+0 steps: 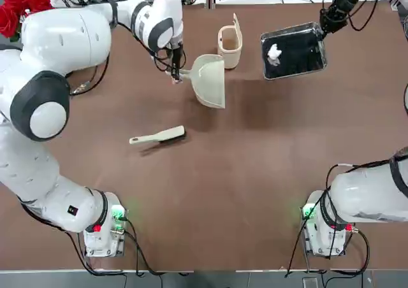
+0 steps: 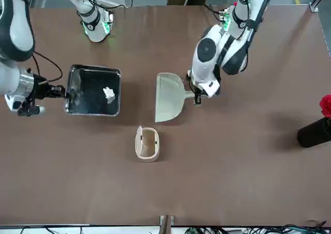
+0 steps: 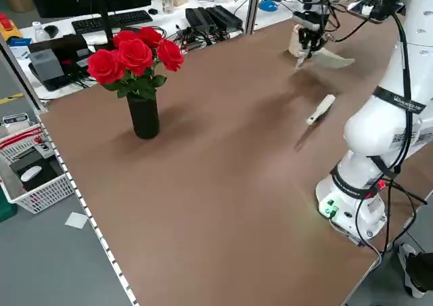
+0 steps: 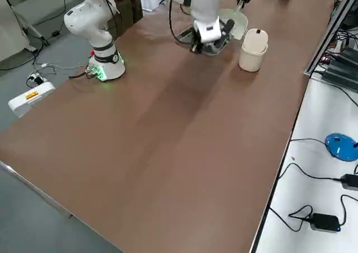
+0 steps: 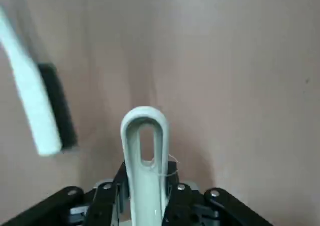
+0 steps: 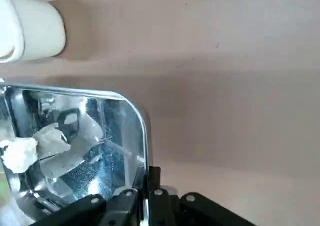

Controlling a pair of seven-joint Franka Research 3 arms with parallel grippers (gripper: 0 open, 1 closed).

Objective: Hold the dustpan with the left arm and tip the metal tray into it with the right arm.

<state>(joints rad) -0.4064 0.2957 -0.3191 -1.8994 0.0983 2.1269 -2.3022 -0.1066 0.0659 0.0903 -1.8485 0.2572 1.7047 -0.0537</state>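
The dustpan (image 1: pixel 211 79) is held up above the far middle of the brown worktop (image 1: pixel 255 173), its wide mouth toward the robot's right and its short looped handle pointing to the robot's left. The left claw (image 1: pixel 175 75) reaches down from above and is clenched on that handle; in the left wrist view the handle's loop (image 5: pixel 144 136) stands out between the two dark fingers (image 5: pixel 112 186), which press on either side of it.

The metal tray (image 1: pixel 293 51) is held up to the robot's right of the dustpan, well apart from it, near the far right of the worktop. A crumpled white scrap (image 1: pixel 275 52) rests inside the tray, toward the side facing the dustpan. The right claw (image 1: pixel 324 25) grips the tray's rim at its far right corner; in the right wrist view its fingers (image 6: pixel 150 193) are closed on the thin steel edge. In the top view the tray's outline looks slightly skewed, and it is lifted off the worktop.

Between the dustpan and the tray, a little farther from the robot, stands a cream cylindrical cup (image 1: pixel 229 44) with an upright flap. A cream hand brush (image 1: pixel 157 136) with dark bristles lies flat nearer the robot, to the left of the dustpan. A black vase of red roses (image 3: pixel 137 62) stands at the far left edge of the worktop.
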